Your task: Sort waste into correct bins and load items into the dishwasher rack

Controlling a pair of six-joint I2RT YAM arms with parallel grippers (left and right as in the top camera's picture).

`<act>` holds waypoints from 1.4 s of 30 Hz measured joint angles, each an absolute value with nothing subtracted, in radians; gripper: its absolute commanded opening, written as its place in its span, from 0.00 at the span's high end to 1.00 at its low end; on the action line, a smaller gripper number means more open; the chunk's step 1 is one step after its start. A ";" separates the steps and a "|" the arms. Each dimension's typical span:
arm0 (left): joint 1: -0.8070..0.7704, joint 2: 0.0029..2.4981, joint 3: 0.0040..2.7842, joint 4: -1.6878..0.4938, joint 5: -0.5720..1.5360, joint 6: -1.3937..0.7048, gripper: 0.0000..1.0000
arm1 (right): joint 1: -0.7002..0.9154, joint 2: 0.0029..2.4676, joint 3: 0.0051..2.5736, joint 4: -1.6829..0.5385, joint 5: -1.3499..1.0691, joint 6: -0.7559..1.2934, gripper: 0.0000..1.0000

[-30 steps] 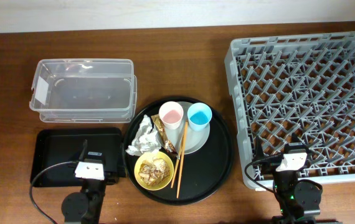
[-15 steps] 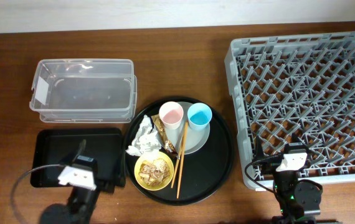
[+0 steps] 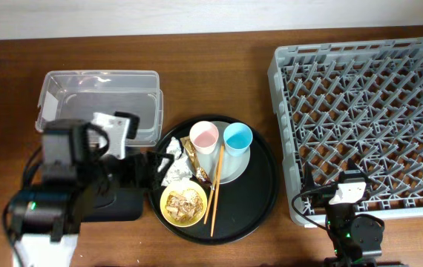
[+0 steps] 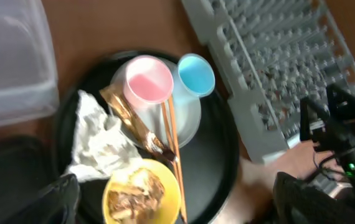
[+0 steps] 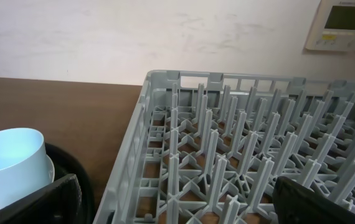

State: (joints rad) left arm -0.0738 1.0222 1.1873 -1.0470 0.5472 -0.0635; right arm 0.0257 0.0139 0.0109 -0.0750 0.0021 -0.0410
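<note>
On the round black tray point(image 3: 260, 194) a pale plate point(image 3: 234, 166) carries a pink cup point(image 3: 204, 136) and a light-blue cup point(image 3: 237, 138). Beside them lie a white napkin point(image 3: 170, 167), a brown-gold wrapper point(image 3: 196, 160), two chopsticks point(image 3: 215, 187) and a yellow bowl point(image 3: 182, 203) holding food scraps. My left gripper point(image 3: 151, 166) hovers open at the tray's left edge, above the bowl point(image 4: 143, 193) and napkin point(image 4: 99, 140). My right gripper point(image 3: 345, 194) is open and empty at the front edge of the grey rack point(image 3: 360, 119).
The clear box point(image 3: 100, 75) stands at the back left. The black rectangular tray point(image 3: 122, 205) in front of it is mostly hidden under my left arm. The right wrist view shows the rack's pegs point(image 5: 240, 137) and the blue cup point(image 5: 9, 165).
My left arm has risen from the table's front edge and swung up and right over the black rectangular tray toward the round tray. The right arm has not moved.
</note>
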 measured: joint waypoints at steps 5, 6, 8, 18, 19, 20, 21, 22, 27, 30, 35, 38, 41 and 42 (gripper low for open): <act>-0.238 1.154 1.154 -1.049 0.393 -0.194 0.01 | 0.026 0.014 0.011 -0.075 0.002 -0.041 0.01; -0.261 1.165 1.151 -1.048 0.356 -0.229 0.01 | 0.026 0.014 0.011 -0.075 0.002 -0.041 0.01; -0.362 1.189 1.149 -1.047 0.220 -0.333 0.01 | 0.026 0.014 0.011 -0.075 0.002 -0.041 0.01; -0.609 1.425 1.148 -0.949 -0.020 -0.541 0.48 | 0.026 0.014 0.011 -0.075 0.002 -0.041 0.01; -0.609 1.453 1.148 -0.947 -0.020 -0.543 0.48 | 0.026 0.014 0.011 -0.075 0.002 -0.042 0.02; -0.609 1.477 1.148 -0.938 -0.019 -0.543 0.48 | 0.026 0.014 0.011 -0.075 0.002 -0.041 0.01; -0.609 1.516 1.148 -0.914 -0.019 -0.544 0.48 | 0.026 0.014 0.011 -0.075 0.002 -0.041 0.01; -0.609 1.551 1.147 -0.886 -0.012 -0.544 0.48 | 0.026 0.014 0.011 -0.075 0.002 -0.041 0.01; -0.609 1.612 1.144 -0.788 -0.004 -0.547 0.58 | 0.026 0.014 0.011 -0.075 0.002 -0.042 0.01; -0.609 1.648 1.144 -0.786 -0.004 -0.547 0.66 | 0.026 0.014 0.011 -0.075 0.002 -0.041 0.01; -0.609 1.733 1.144 -0.764 -0.004 -0.551 0.64 | 0.026 0.014 0.011 -0.075 0.002 -0.042 0.01; -0.609 1.745 1.144 -0.761 -0.015 -0.551 0.65 | 0.026 0.014 0.011 -0.075 0.002 -0.041 0.01; -0.609 1.746 1.144 -0.758 -0.031 -0.551 0.65 | 0.026 0.014 0.011 -0.075 0.002 -0.042 0.01; -0.609 1.746 1.144 -0.758 -0.035 -0.551 0.65 | 0.026 0.014 0.011 -0.075 0.002 -0.041 0.01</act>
State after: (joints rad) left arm -0.6086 1.7458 1.1442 -0.7578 -0.0345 -0.5507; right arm 0.0257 0.0139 0.0109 -0.0750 0.0021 -0.0414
